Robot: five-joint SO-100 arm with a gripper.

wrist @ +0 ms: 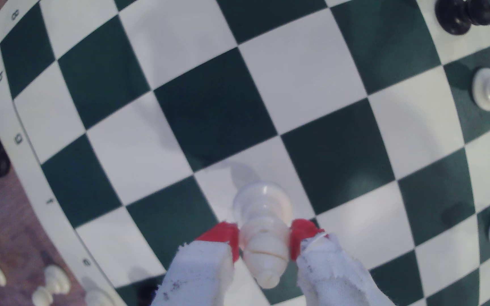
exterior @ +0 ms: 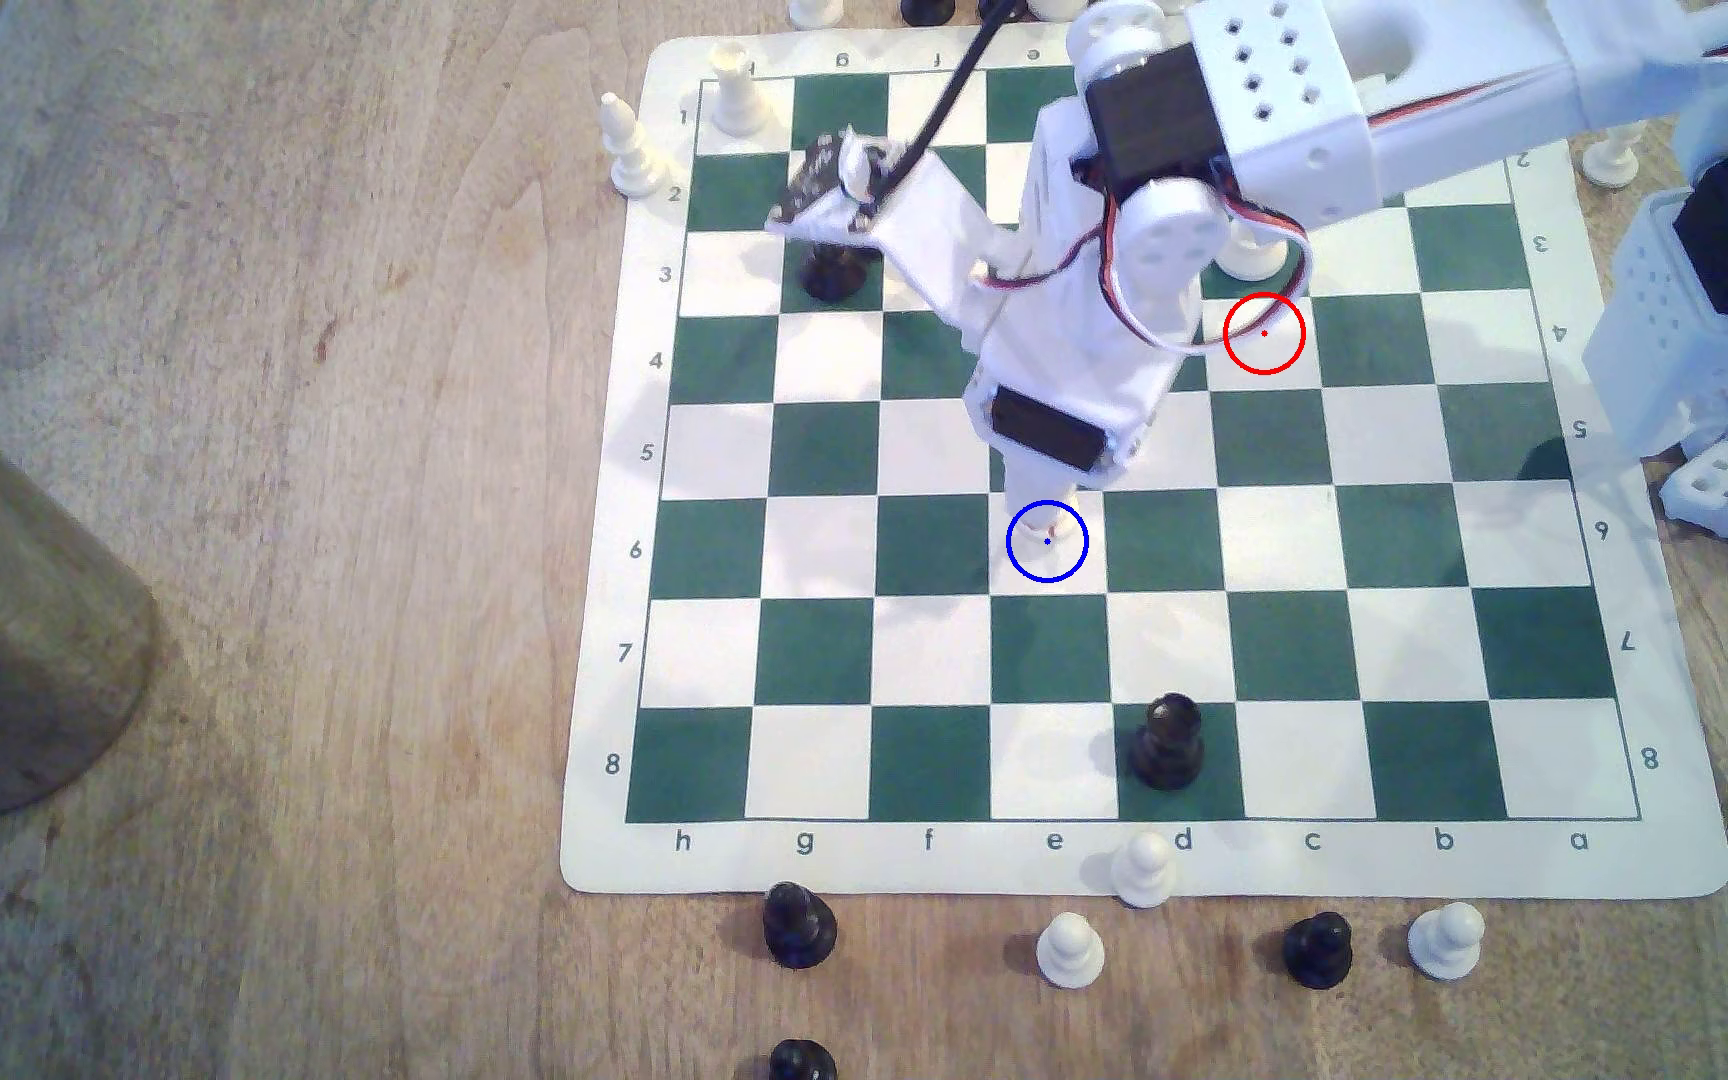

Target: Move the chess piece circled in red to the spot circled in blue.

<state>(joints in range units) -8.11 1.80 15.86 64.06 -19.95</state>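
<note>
Bishop (wrist: 263,235) upright in claw (wrist: 264,241), base just above white square.
Red fingertips (wrist: 223,237) narrow, w/ one each side of bishop's head, pressing it. In exterior view claw sits over blue-ringed spot (exterior: 1047,541) on board (exterior: 1151,644); red ring (exterior: 1264,333) well apart.

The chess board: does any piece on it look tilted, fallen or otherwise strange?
Nothing stands out. The white bishop sits between the hand's red fingertips over a white square. The black piece near the board's number 8 edge stands upright.
</note>
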